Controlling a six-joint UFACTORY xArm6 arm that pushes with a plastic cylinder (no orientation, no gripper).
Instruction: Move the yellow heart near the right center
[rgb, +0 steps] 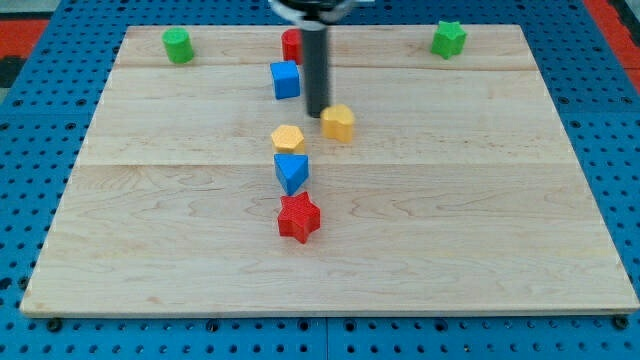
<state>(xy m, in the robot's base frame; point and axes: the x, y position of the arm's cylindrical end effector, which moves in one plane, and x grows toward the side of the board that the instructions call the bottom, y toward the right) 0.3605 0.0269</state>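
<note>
My tip (317, 112) sits just above centre on the tabletop (480, 240), at the upper left edge of the yellow heart (339, 123), touching it or very nearly so. There are no fingers to report, only the bare rod.

The heart lies a little above the middle of the board, well apart from the right centre where it belongs, so nearly the whole push remains.

The main risk, as I judge it, is the contact point. My tip meets the heart's upper left corner rather than its flat left side, so a push to the frame's right could spin the block or let it slip off toward the lower edge.

A second risk is the crowd close by: the blue cube (285, 79) and the red block (291, 44) behind the rod, the yellow hexagon (288, 138), blue triangle (291, 172) and red star (298, 217) below left. Repositioning to the heart's left could knock them.
</note>
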